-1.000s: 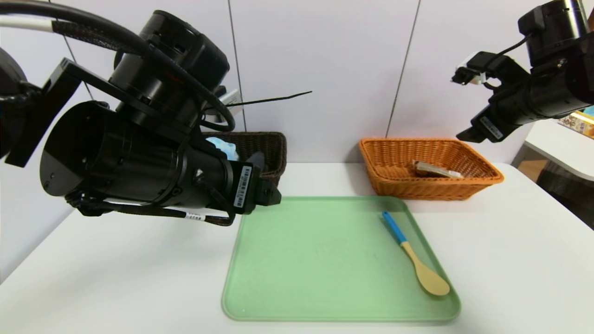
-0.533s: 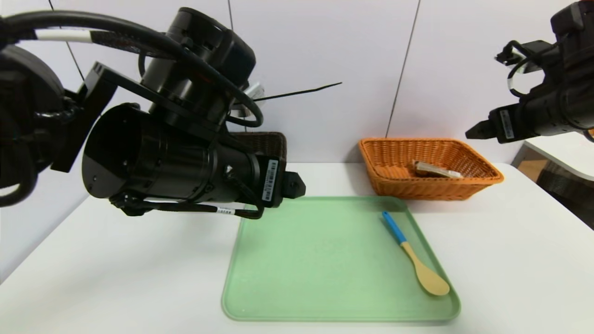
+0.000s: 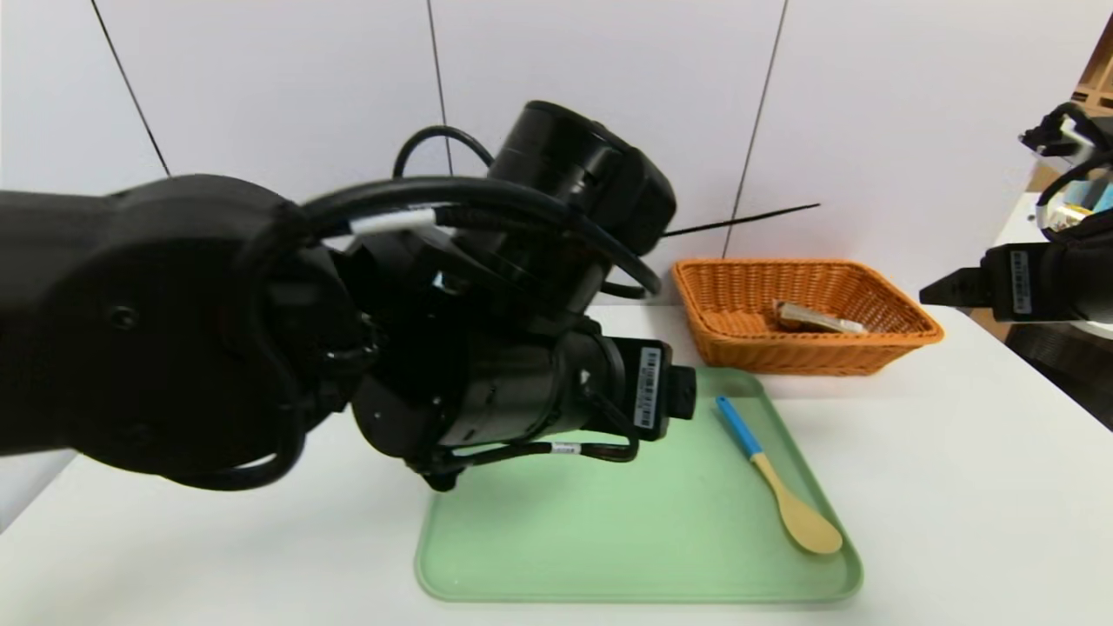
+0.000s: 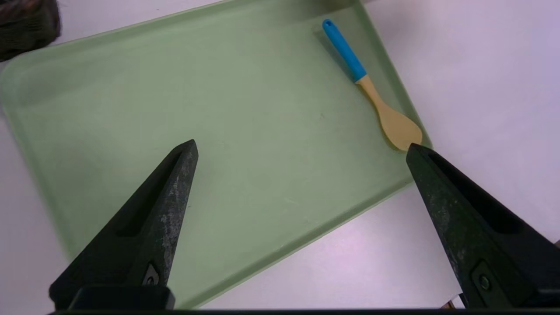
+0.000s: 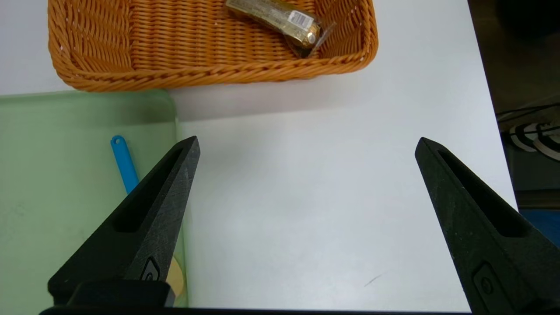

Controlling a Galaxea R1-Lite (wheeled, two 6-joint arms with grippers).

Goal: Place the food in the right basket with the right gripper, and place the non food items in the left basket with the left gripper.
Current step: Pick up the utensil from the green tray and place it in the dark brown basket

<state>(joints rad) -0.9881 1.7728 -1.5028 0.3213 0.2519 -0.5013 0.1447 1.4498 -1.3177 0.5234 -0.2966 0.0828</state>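
While my left gripper (image 4: 302, 148) hangs over the green tray (image 3: 539, 556) with its fingers spread wide and nothing between them, the spoon (image 3: 776, 474) lies flat along the tray's right side, blue handle toward the baskets, yellow bowl toward me. I have my right gripper (image 5: 306, 144) above bare white table (image 3: 956, 487), beside the tray and in front of the orange basket (image 3: 904, 335), its fingers also wide apart and empty. I see the snack packet (image 5: 280, 17) resting inside that orange basket, near its right end. From my head view the left arm hides the spot where the dark basket would be; only a dark woven corner (image 4: 26, 26) shows in the left wrist view.
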